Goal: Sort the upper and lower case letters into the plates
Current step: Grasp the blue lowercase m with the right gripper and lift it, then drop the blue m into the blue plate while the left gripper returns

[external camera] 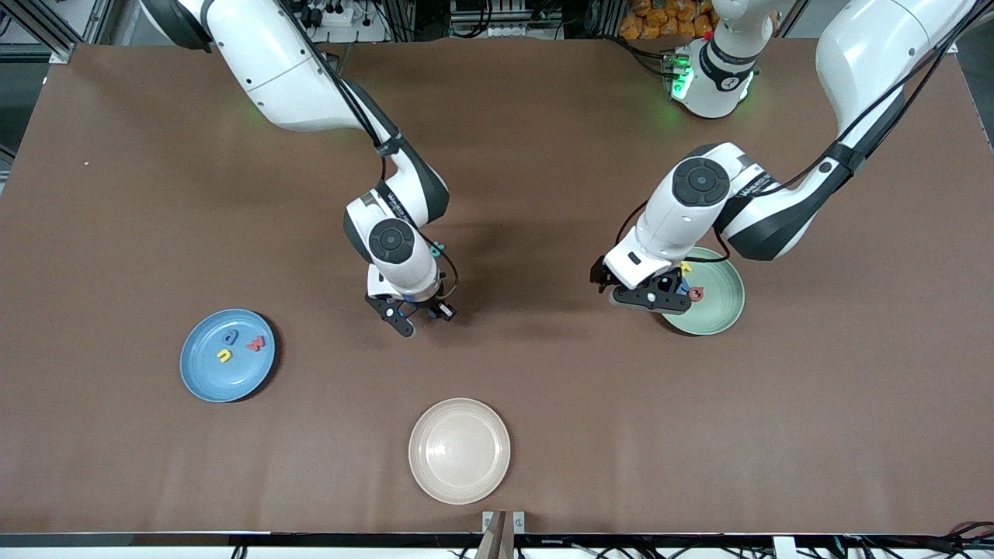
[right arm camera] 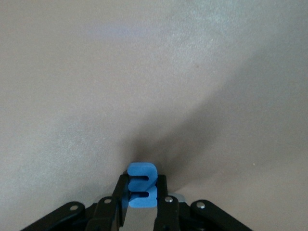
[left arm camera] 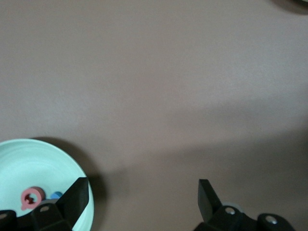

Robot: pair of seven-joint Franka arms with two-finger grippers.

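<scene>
Right end effector (right arm camera: 142, 202) low, pinching blue letter (right arm camera: 141, 185)

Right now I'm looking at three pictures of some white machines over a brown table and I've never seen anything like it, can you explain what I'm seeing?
These are two robot arms, each ending in a two-finger gripper. The wide picture comes from a high camera facing them; the other two come from small cameras on each arm's wrist.

On the brown table lie three plates. The blue plate, toward the right arm's end, holds three small toy letters. The pale green plate, toward the left arm's end, holds a few more, including a red letter. The cream plate, nearest the front camera, has no letters in it.

The right gripper is over bare table between the blue and green plates, shut on a blue letter. The left gripper is open, holding nothing, at the green plate's edge.
</scene>
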